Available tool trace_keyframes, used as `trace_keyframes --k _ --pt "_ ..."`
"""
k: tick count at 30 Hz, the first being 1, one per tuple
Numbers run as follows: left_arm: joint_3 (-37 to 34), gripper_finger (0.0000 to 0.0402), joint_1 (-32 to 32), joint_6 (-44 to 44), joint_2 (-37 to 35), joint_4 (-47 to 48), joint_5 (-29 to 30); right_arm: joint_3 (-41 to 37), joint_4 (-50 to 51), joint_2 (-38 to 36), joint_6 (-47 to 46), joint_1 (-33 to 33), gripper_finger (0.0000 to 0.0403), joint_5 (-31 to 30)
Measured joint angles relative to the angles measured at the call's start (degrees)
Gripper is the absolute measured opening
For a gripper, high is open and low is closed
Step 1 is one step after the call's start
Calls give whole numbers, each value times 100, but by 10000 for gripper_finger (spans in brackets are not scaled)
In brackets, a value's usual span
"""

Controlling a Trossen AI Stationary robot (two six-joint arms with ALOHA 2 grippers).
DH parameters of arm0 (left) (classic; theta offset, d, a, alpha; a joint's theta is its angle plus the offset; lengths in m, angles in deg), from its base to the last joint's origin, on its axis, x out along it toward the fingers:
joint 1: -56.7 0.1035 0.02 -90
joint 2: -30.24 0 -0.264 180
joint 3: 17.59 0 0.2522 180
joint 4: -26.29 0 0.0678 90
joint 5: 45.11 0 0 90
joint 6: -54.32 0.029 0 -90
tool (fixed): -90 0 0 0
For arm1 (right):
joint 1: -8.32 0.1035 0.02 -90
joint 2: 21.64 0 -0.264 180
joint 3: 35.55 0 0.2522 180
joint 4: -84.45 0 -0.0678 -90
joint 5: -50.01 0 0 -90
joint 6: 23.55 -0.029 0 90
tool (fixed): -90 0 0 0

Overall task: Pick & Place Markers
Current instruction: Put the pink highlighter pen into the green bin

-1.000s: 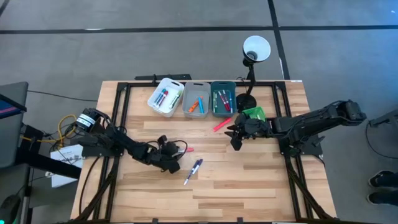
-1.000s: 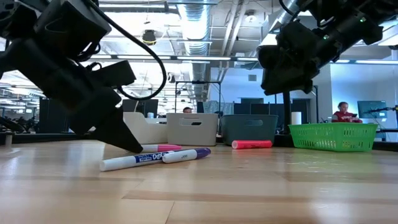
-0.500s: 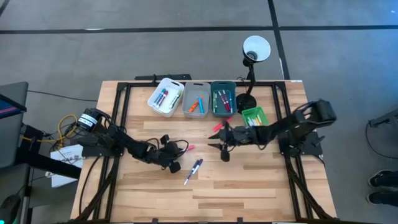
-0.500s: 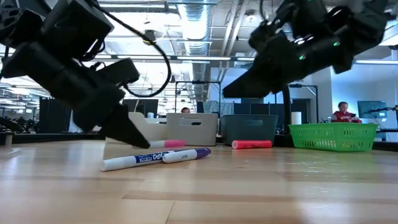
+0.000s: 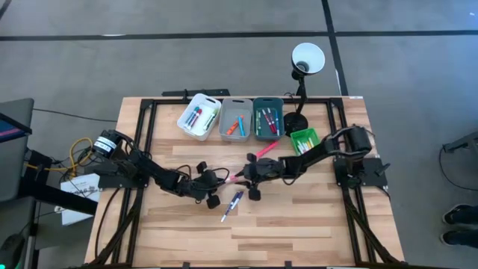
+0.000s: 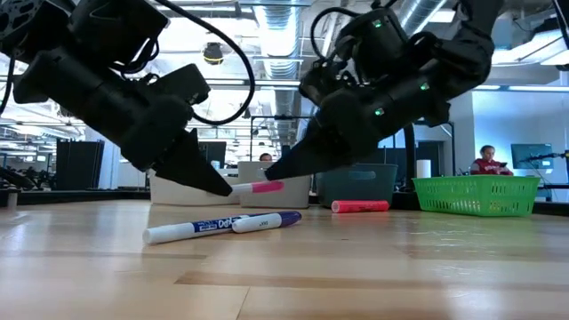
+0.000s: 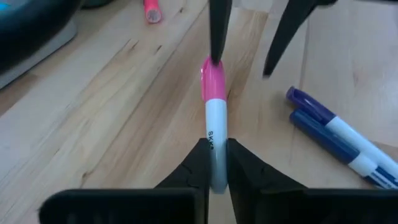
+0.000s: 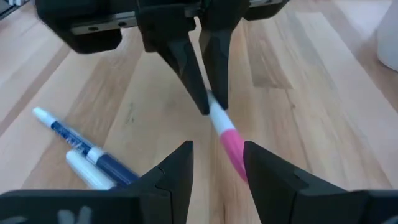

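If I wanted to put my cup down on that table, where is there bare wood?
The near strip below the two markers is bare, as is the wood beside the white bin. The middle is crowded: both pincers, left and right, meet at a pink marker. Bins line the far edge.

The table (image 5: 299, 217) is pale wood in butcher-block strips, smooth with a soft satin sheen and visible grain. Its frame (image 5: 146, 119) looks like black matt metal. The pink-capped marker (image 7: 213, 127) has a smooth plastic barrel, white and slightly glossy, with a pink cap of the same finish. The two blue-and-white markers (image 6: 222, 224) lying on the wood are smooth plastic too. The left end effector (image 7: 213, 167) and the right end effector (image 8: 216, 163) have dark matt fingers that look like plastic. The white bin (image 5: 199, 116), grey bin (image 5: 236, 118) and teal bin (image 5: 267, 116) are smooth plastic; the green basket (image 6: 477, 196) is glossy plastic mesh. The floor (image 5: 224, 60) is grey and matt.
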Motion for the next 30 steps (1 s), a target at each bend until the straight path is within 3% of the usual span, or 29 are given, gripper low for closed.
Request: trace_keyframes --k 16,26,30 --pt "11 29 -33 441 -7 -520 -168 159 201 119 192 -11 128 -4" --pt "11 34 0 446 -7 -518 -242 159 193 119 198 -8 80 45" --pt "11 53 -4 445 -9 -520 -280 159 170 119 211 0 63 197"
